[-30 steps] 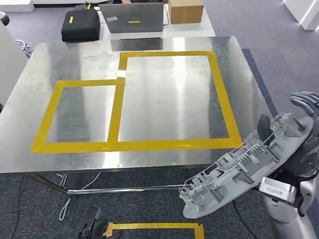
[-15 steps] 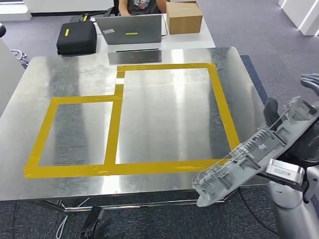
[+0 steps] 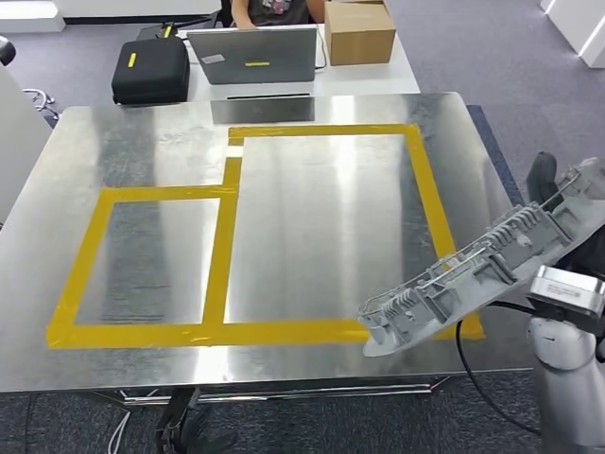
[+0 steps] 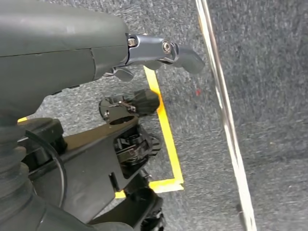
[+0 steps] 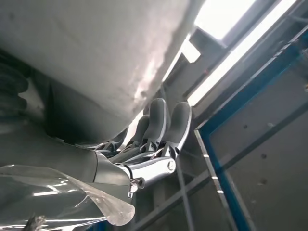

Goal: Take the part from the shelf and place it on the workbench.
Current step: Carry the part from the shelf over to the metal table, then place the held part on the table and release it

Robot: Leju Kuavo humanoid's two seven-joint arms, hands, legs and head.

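Right hand [image 5: 160, 139]: fingers [image 5: 179, 122] are seen curled up against the pale underside of the part in the right wrist view; the part is gripped. In the head view the hand is mostly hidden behind the part, with a dark thumb [image 3: 544, 178] showing above its far end.
Part [image 3: 475, 270]: a long grey ribbed plastic moulding, held tilted, high at the held end and low at the free end. From the fingers it reaches out leftward; its free end lies over the near right corner of the yellow tape frame, and whether it touches the surface cannot be told.
Left hand [image 4: 165, 50]: seen in the left wrist view above grey carpet, fingers [image 4: 188, 57] stretched out and apart, nothing held.
Floor tape [image 4: 167, 139]: a yellow corner on the carpet, below the left fingers.
Workbench [image 3: 78, 132]: a shiny steel top, ahead and left of the right fingers.
Yellow tape frame [image 3: 228, 199]: two joined rectangles marked on the workbench, the larger nearer the right hand.
Laptop [image 3: 251, 57]: on a white table beyond the workbench.
Black case [image 3: 149, 71]: left of the laptop.
Cardboard box [image 3: 359, 31]: right of the laptop.
Person [image 3: 274, 9]: seated behind the laptop, partly cut off.
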